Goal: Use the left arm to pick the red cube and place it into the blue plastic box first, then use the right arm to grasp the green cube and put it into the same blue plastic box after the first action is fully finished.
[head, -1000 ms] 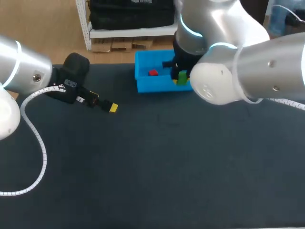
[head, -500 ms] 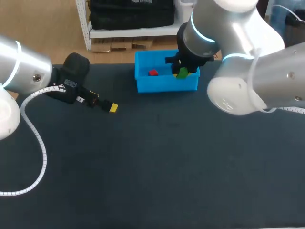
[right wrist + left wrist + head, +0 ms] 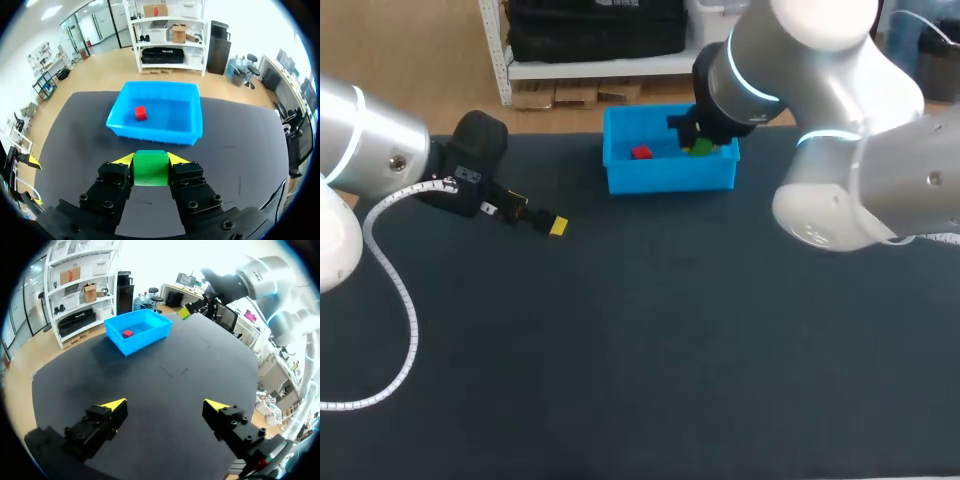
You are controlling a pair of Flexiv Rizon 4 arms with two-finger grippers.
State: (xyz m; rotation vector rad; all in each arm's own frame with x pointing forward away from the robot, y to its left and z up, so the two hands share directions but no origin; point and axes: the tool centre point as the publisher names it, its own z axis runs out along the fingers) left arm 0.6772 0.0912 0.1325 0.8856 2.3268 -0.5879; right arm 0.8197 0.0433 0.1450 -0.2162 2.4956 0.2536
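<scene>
The blue plastic box [image 3: 668, 175] stands at the table's far edge, with the red cube [image 3: 641, 153] lying inside it. My right gripper [image 3: 702, 147] hangs over the box's right part, shut on the green cube [image 3: 701, 148]. In the right wrist view the green cube [image 3: 151, 167] sits pinched between the fingers of the right gripper [image 3: 151, 161], with the blue box [image 3: 156, 131] and red cube [image 3: 140, 113] ahead. My left gripper [image 3: 548, 222] rests open at the left, empty. In the left wrist view the left gripper [image 3: 166, 405] faces the blue box [image 3: 132, 342], the red cube [image 3: 128, 333] and the held green cube [image 3: 184, 313].
The dark table mat [image 3: 640, 350] spreads bare between both arms. A white coiled cable [image 3: 395, 290] loops from my left arm over the table's left part.
My right arm has lifted and drawn back toward the far edge, carrying the green cube higher over the box. The left arm has not moved.
</scene>
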